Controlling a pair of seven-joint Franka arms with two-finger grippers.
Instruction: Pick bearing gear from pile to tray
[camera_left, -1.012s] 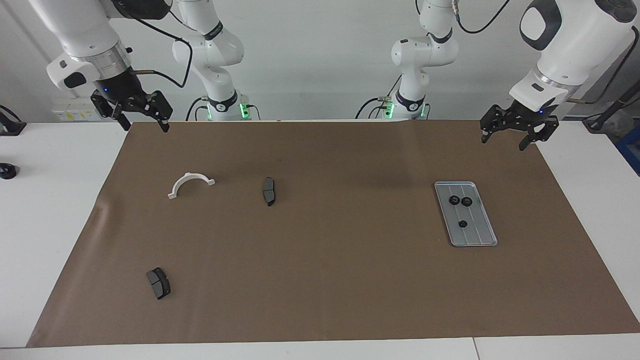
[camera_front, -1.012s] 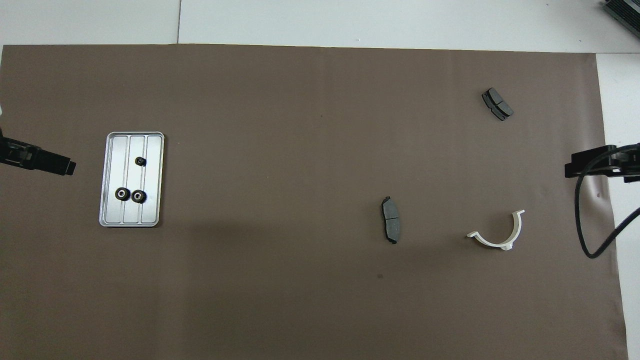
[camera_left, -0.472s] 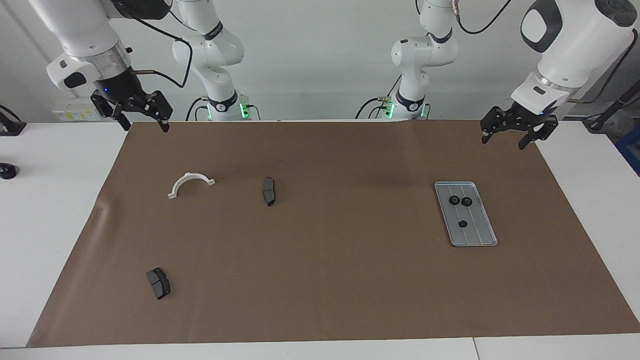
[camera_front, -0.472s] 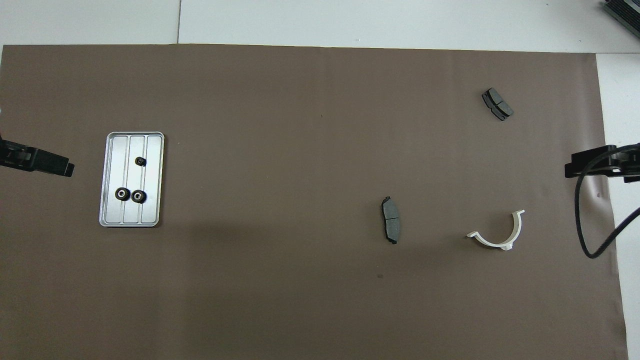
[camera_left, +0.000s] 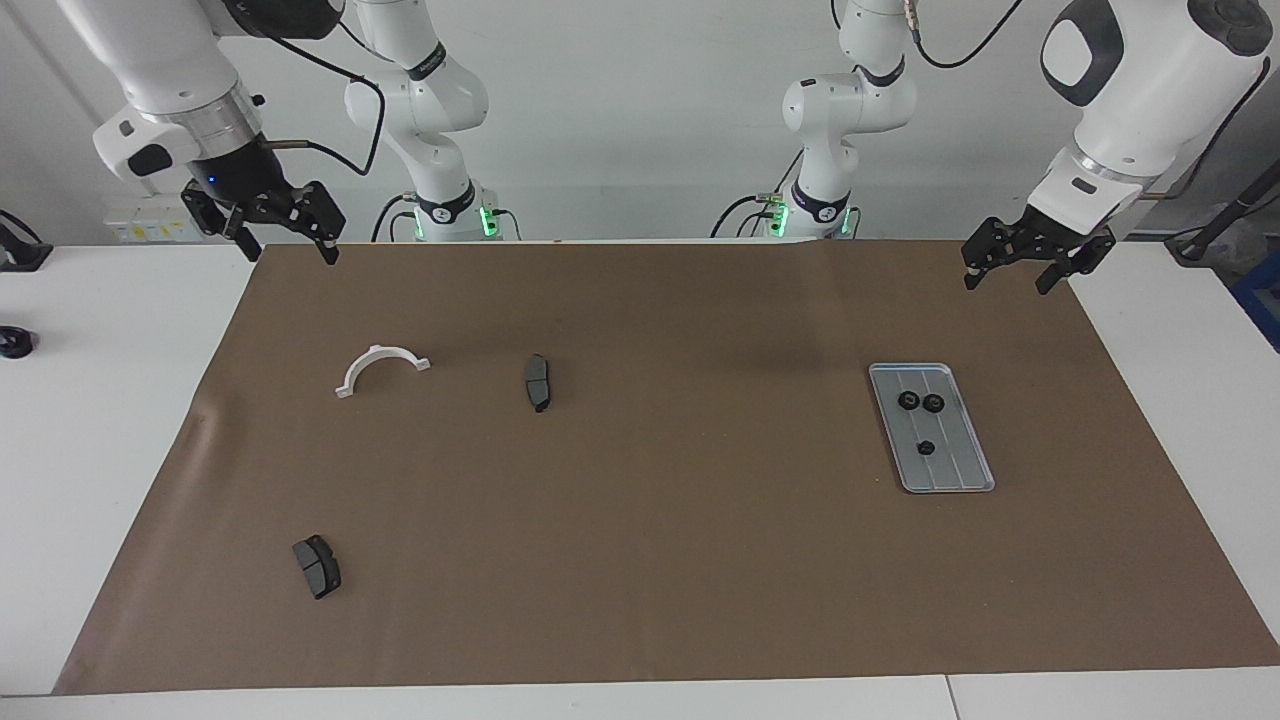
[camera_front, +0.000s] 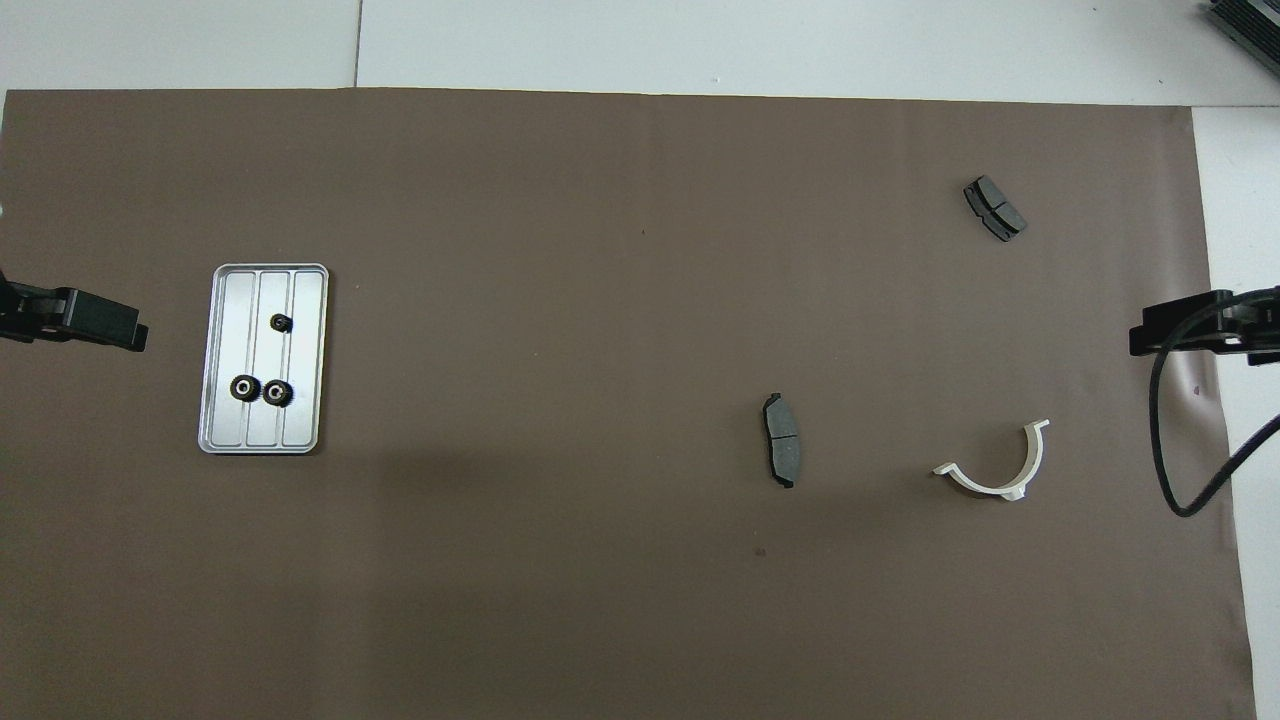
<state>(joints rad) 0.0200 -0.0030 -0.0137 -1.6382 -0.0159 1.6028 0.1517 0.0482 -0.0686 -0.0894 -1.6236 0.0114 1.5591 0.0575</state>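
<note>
Three gears (camera_left: 922, 415) in tray (camera_left: 968, 470), right of frame. Left gripper (camera_left: 1020, 268), right gripper (camera_left: 285, 240) raised, jaws wide, empty. Judged complete; next: verify, park.

A robotics lab is showing here: two white arms (camera_left: 430, 110) are standing bolted at the edge of a white table (camera_left: 110, 400), green lights glowing at their bases, cables trailing along a bare grey wall (camera_left: 640, 100), and a brown paper sheet (camera_left: 640, 560) is covering the worktop under scattered machine parts
</note>
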